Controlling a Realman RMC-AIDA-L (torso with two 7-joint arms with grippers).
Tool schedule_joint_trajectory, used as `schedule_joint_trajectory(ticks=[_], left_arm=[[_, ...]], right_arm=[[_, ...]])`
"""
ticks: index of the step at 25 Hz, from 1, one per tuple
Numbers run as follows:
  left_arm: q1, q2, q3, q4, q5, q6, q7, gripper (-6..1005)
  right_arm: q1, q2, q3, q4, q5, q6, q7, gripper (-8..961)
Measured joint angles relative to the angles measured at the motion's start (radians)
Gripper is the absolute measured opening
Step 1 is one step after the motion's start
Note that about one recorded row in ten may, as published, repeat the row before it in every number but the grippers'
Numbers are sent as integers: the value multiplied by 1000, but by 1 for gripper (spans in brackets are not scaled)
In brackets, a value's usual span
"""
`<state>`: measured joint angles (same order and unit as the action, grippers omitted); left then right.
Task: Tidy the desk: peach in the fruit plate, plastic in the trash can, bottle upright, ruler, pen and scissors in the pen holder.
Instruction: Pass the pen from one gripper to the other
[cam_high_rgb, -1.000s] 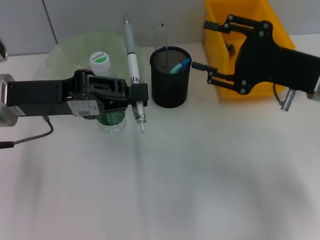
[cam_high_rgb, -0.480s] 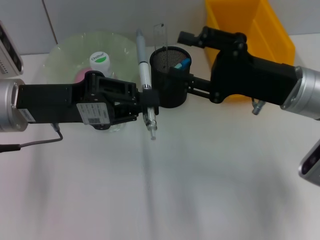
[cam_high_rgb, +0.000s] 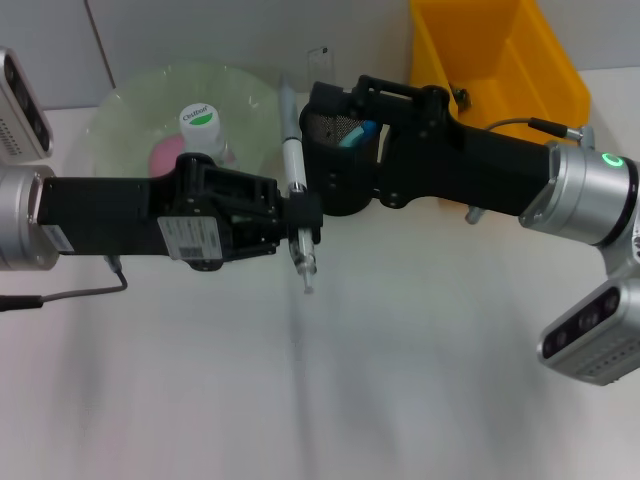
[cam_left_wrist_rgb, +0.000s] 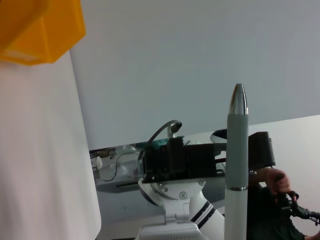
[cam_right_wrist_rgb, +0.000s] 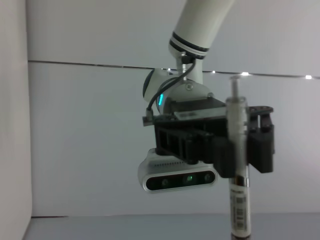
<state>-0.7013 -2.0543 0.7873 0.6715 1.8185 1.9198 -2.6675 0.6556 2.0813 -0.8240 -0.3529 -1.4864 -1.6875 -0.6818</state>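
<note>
head view shows the left hand (cam_high_rgb: 300, 213) clamped on the pen (cam_high_rgb: 296, 190), holding it off the white surface (cam_high_rgb: 400, 380) just beside the black mesh pen holder (cam_high_rgb: 335, 185), tip toward the camera. the right hand (cam_high_rgb: 335, 105) reaches across over the pen holder; its fingers are apart. a blue-handled item (cam_high_rgb: 358, 132) and the clear ruler (cam_high_rgb: 318, 62) stand in the holder. behind the left arm, the bottle (cam_high_rgb: 200, 125) stands upright beside the pink peach (cam_high_rgb: 165, 155) on the green fruit plate (cam_high_rgb: 130, 100). the yellow trash can (cam_high_rgb: 500, 60) sits behind the right arm.
</note>
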Motion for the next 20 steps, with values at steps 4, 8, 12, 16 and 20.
schedule_joint_trajectory(ticks=[4, 8, 12, 16, 20], left_arm=[[5, 2, 15, -7, 1, 1, 4, 182], [4, 5, 17, -9, 1, -2, 6, 182], [4, 7, 20, -9, 1, -3, 7, 182], [7, 8, 20, -9, 1, -5, 8, 182], [7, 8, 20, -9, 1, -6, 9, 182]], right_arm=[[16, 1, -7, 17, 0, 1, -64, 605], [19, 2, -19, 20, 0, 1, -93, 604], [23, 2, -21, 30, 0, -15, -112, 603], [22, 0, -23, 41, -1, -39, -138, 602], [20, -1, -39, 42, -5, -43, -148, 598]])
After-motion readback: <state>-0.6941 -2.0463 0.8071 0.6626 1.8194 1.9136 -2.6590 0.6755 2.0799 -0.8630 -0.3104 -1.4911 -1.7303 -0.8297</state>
